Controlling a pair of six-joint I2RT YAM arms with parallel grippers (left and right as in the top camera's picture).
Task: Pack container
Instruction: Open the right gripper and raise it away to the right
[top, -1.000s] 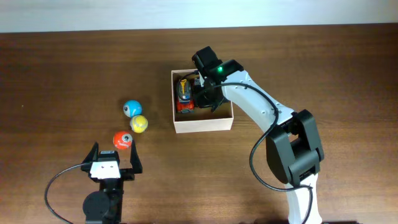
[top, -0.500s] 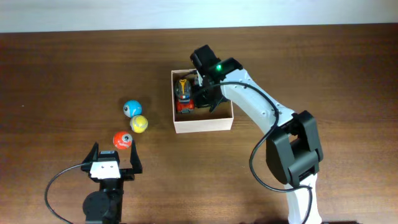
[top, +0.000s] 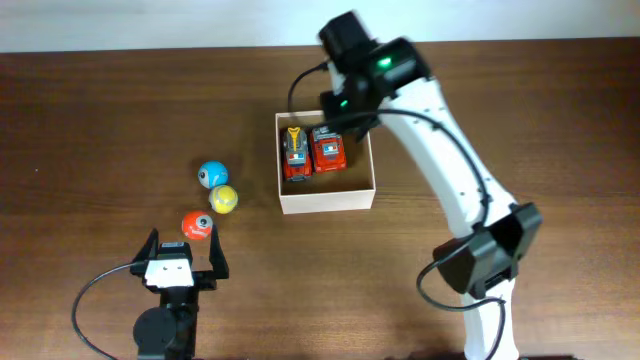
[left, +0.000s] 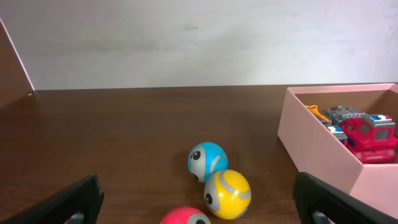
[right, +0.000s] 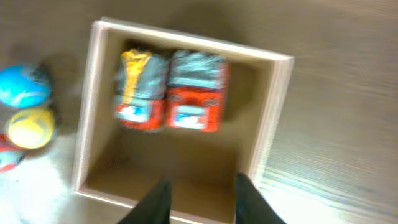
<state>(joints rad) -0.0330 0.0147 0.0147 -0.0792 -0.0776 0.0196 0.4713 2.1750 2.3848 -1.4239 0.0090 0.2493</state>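
The container (top: 326, 202) is a square cream-walled box with a tan inside at mid-table. Two red toy trucks (top: 296, 155) (top: 329, 152) lie side by side in its far half. My right gripper (top: 338, 110) hangs above the box's far edge. In the right wrist view its fingers (right: 199, 199) are open and empty over the box (right: 87, 124) and trucks (right: 196, 90). A blue ball (top: 211, 175), a yellow ball (top: 222, 199) and a red ball (top: 196, 226) lie left of the box. My left gripper (top: 183, 250) is open and empty, just in front of the red ball (left: 185, 217).
The left wrist view shows the blue ball (left: 207, 161), the yellow ball (left: 227, 193) and the box's near wall (left: 311, 134) to the right. The brown wooden table ends at a pale wall at the back (top: 150, 25).
My right gripper has risen out of the box and drawn back toward its far edge, leaving a second red truck beside the first. The left arm and balls have not moved.
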